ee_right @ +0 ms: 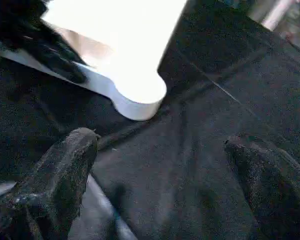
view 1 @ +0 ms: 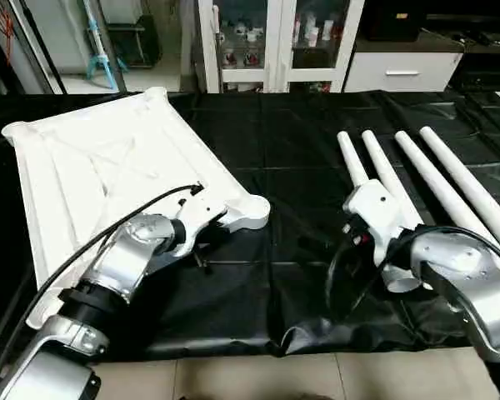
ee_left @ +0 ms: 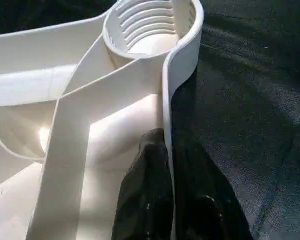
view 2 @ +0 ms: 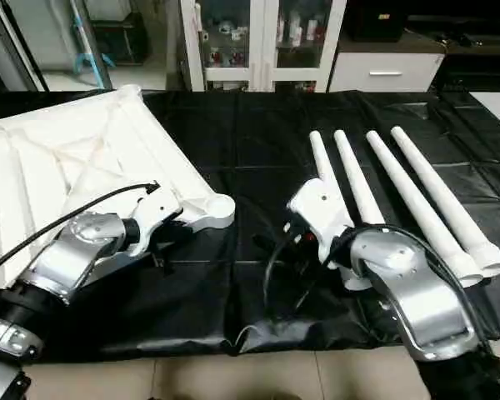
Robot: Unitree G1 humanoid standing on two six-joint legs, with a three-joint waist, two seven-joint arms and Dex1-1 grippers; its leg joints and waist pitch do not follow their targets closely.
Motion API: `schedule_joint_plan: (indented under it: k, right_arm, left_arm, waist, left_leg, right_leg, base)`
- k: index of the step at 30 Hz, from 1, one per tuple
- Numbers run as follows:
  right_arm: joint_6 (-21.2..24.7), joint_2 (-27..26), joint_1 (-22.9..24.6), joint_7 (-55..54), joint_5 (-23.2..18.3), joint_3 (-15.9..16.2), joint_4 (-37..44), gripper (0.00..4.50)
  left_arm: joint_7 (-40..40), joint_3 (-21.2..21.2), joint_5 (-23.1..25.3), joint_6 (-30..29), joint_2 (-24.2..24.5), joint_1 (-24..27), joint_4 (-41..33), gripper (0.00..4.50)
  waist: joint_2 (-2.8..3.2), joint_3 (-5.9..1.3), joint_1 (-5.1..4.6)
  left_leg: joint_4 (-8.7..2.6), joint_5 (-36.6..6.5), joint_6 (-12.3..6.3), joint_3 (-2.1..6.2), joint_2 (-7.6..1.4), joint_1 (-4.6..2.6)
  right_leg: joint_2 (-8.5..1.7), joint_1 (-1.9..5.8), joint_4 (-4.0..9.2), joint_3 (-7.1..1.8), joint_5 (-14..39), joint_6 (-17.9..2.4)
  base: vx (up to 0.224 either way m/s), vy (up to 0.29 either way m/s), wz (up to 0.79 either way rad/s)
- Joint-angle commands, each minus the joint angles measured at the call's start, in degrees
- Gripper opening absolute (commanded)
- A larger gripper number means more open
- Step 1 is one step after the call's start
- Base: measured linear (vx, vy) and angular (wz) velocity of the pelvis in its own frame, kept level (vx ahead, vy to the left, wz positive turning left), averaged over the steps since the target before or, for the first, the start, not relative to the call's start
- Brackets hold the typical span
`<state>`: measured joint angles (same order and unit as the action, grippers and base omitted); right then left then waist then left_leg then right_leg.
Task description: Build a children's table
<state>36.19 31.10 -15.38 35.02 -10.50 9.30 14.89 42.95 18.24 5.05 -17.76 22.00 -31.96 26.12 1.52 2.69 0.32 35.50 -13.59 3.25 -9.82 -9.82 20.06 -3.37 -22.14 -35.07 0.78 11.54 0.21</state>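
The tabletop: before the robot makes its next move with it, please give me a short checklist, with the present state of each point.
1. Left gripper closed on the rim of the tabletop, one finger on each side of the wall: ok.
2. Grip is near the corner socket, which looks unblocked: ok.
3. Tabletop lies with its ribbed underside up: ok.
4. Right gripper open and holding nothing, above the black cover: ok.
5. Four legs lie side by side on the cover, apart from the tabletop: ok.
6. Whether the grip is firm enough to move the tabletop: cannot tell.
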Motion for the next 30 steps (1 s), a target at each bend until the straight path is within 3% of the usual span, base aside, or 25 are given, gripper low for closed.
schedule_joint_plan:
  k: [1, 6, 7, 8, 9, 10, 14, 16, 17, 18, 19, 20, 22, 24, 27, 29, 30]
  right_arm:
    - [2.06, -1.09, -0.82, -2.61, 0.87, -1.45, -0.88, 4.5]
    - [4.63, -2.66, -0.9, -5.58, 0.77, -2.58, -0.9, 4.5]
    - [4.64, -2.74, -0.91, -5.81, 0.89, -2.64, -0.99, 4.5]
    - [4.61, -2.84, -0.93, -6.08, 1.07, -2.69, -1.12, 4.5]
    - [4.96, -3.27, -0.9, -6.94, 1.65, -2.87, -1.26, 4.5]
    - [4.96, -3.27, -0.9, -6.94, 1.65, -2.87, -1.26, 4.5]
    - [6.59, -4.92, -0.74, -9.81, 1.75, -4.03, -1.16, 4.5]
    - [8.26, -5.83, -0.76, -11.42, 1.58, -4.68, -1.07, 4.5]
    - [9.3, -6.41, -0.89, -12.33, 1.47, -5.05, -0.92, 4.5]
    - [9.88, -6.76, -1.04, -12.89, 1.51, -5.27, -0.84, 4.5]
    - [10.36, -7.22, -1.3, -13.24, 1.48, -5.59, -0.87, 4.5]
    - [10.81, -7.65, -1.6, -13.31, 1.2, -5.92, -0.9, 4.5]
    - [11.07, -7.91, -1.77, -13.28, 0.98, -6.12, -0.92, 4.5]
    - [12.07, -9.05, -2.94, -14.56, 0.72, -7.11, -2.12, 4.5]
    - [14.16, -10.84, -5.52, -18.24, 1.3, -9.07, -5.04, 4.5]
    - [15.59, -11.34, -7.0, -20.31, 1.98, -10.44, -7.45, 4.5]
    - [15.59, -11.34, -7.0, -20.31, 1.98, -10.44, -7.45, 4.5]
  left_arm:
    - [-5.08, -1.24, 1.16, 3.08, -0.64, -0.72, 1.79, 0.0]
    - [-6.42, -2.49, -0.32, 5.36, -3.02, -2.0, 2.05, 0.0]
    - [-6.48, -2.58, -0.42, 5.56, -3.22, -2.09, 2.1, 0.0]
    - [-6.55, -2.68, -0.53, 5.82, -3.47, -2.2, 2.17, 0.0]
    - [-7.12, -2.93, -0.6, 7.28, -4.35, -2.57, 2.38, 0.0]
    - [-7.12, -2.93, -0.6, 7.28, -4.35, -2.57, 2.38, 0.0]
    - [-5.07, -5.41, -4.57, 4.49, -6.57, -2.49, 0.09, 0.73]
    - [-4.06, -5.98, -6.02, 2.6, -7.08, -1.79, -2.41, 0.87]
    - [-3.6, -6.7, -7.23, 0.79, -7.37, -1.0, -4.81, 1.02]
    - [-3.43, -7.19, -7.94, -0.14, -7.47, -0.46, -6.39, 1.02]
    - [-4.03, -8.09, -8.73, -0.85, -7.72, 0.16, -8.26, 1.04]
    - [-4.57, -9.11, -9.68, -1.75, -7.99, 0.71, -10.09, 1.2]
    - [-4.9, -9.77, -10.24, -2.31, -8.17, 1.04, -11.18, 1.45]
    - [-7.37, -12.1, -11.37, -2.56, -8.86, 2.1, -15.14, 1.5]
    - [-9.68, -16.19, -15.28, -5.28, -8.85, 4.43, -23.73, 1.5]
    - [-6.04, -14.93, -15.88, -7.21, -5.95, 7.86, -30.91, 1.5]
    - [-6.04, -14.93, -15.88, -7.21, -5.95, 7.86, -30.91, 1.5]
  waist:
    - [-0.55, -2.99, 0.33]
    - [-0.49, -3.21, 0.51]
    - [-0.13, -3.23, 0.6]
    - [-0.42, -3.25, 0.6]
    - [-0.17, -3.29, 0.7]
    - [-0.29, -3.35, 0.72]
    - [-0.15, -3.62, 1.37]
    - [-0.33, -3.77, 1.97]
    - [-0.35, -3.76, 2.03]
    - [-0.73, -3.77, 2.09]
    - [-0.64, -3.75, 2.06]
    - [-1.5, -3.51, 1.82]
    - [-0.84, -3.43, 1.94]
    - [-1.21, -3.35, 1.81]
    - [-0.7, -3.3, 1.86]
    - [-0.97, -3.2, 1.89]
    - [-0.97, -3.2, 1.89]
  left_leg:
    - [-4.69, -4.87, -1.82, 1.03, -2.8, 0.0]
    - [-4.56, -3.39, -1.64, 1.01, -2.77, -0.05]
    - [-4.55, -2.98, -1.64, 1.07, -2.76, -0.08]
    - [-4.48, -2.85, -1.84, 0.97, -2.72, -0.04]
    - [-4.45, -2.24, -2.02, 1.0, -2.71, 0.03]
    - [-4.38, -1.83, -2.17, 0.96, -2.71, 0.03]
    - [-4.05, -0.04, -2.97, 0.8, -2.66, 0.03]
    - [-3.89, 3.43, -3.74, 0.81, -2.78, 0.21]
    - [-3.86, 3.76, -3.96, 0.79, -2.68, 0.26]
    - [-3.82, 3.99, -4.47, 0.75, -2.65, 0.38]
    - [-3.79, 3.95, -4.66, 0.7, -2.66, 0.34]
    - [-3.91, 2.72, -4.94, 0.56, -2.63, 0.57]
    - [-3.91, 1.85, -4.62, 0.6, -2.71, 0.33]
    - [-4.05, 1.62, -4.3, 0.69, -2.76, 0.51]
    - [-4.05, 1.13, -3.08, 0.66, -2.79, 0.21]
    - [-4.14, 1.58, -2.54, 0.66, -2.76, 0.25]
    - [-4.14, 1.58, -2.54, 0.66, -2.76, 0.25]
  right_leg:
    - [-4.04, 2.46, 3.73, -2.16, 4.06, -15.67]
    - [-4.11, 2.62, 3.45, -2.27, 1.78, -15.52]
    - [-4.09, 2.59, 3.34, -2.23, 1.14, -15.58]
    - [-4.06, 2.62, 3.36, -2.24, 0.34, -15.71]
    - [-4.12, 2.7, 3.25, -2.25, -0.35, -15.84]
    - [-4.04, 2.72, 3.19, -2.22, -1.1, -15.95]
    - [-4.16, 2.75, 2.88, -2.3, -3.06, -16.69]
    - [-4.03, 2.67, 2.25, -2.19, -7.69, -17.32]
    - [-3.97, 2.69, 2.2, -2.15, -8.23, -17.35]
    - [-4.12, 2.82, 2.12, -2.16, -8.31, -17.33]
    - [-4.12, 2.72, 2.18, -2.17, -8.11, -17.32]
    - [-4.05, 2.77, 2.55, -2.11, -5.55, -16.91]
    - [-4.09, 2.45, 2.66, -2.09, -2.68, -16.36]
    - [-4.11, 2.6, 2.53, -2.04, -2.14, -16.23]
    - [-3.97, 2.26, 2.69, -1.98, -1.43, -16.54]
    - [-3.85, 2.29, 2.51, -1.95, -2.23, -16.22]
    - [-3.85, 2.29, 2.51, -1.95, -2.23, -16.22]
  base:
    - [0.0, 0.0, 0.0]
    - [0.0, 0.0, 0.0]
    - [0.0, 0.0, 0.0]
    - [0.0, 0.0, 0.0]
    - [0.0, 0.0, 0.0]
    - [0.0, 0.0, 0.0]
    - [0.0, 0.0, 0.0]
    - [0.0, 0.0, 0.0]
    - [0.0, 0.0, 0.0]
    - [0.0, 0.0, 0.0]
    - [0.0, 0.0, 0.0]
    - [0.0, 0.0, 0.0]
    - [0.0, 0.0, 0.0]
    - [0.0, 0.0, 0.0]
    - [0.0, 0.0, 0.0]
    - [0.0, 0.0, 0.0]
    - [0.0, 0.0, 0.0]
